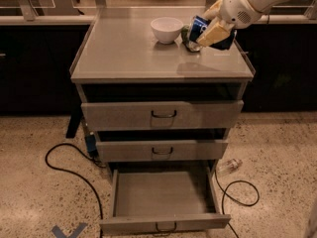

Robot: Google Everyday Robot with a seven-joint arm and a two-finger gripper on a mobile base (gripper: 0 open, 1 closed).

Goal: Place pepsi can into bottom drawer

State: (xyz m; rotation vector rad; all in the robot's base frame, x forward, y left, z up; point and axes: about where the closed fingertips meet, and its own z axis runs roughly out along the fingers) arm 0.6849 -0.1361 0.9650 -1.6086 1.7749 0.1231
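The blue pepsi can is tilted on its side in my gripper, a little above the back right of the cabinet top. The gripper's pale fingers are shut on the can. The white arm reaches in from the upper right. The bottom drawer is pulled out wide open at floor level, a flat grey tray with a dark wire handle on its front, and nothing shows inside it. The gripper is well above and behind it.
A white bowl stands on the grey cabinet top, left of the can, and a green can sits partly hidden behind it. Two taller drawers are slightly ajar. A black cable and a clear bottle lie on the floor.
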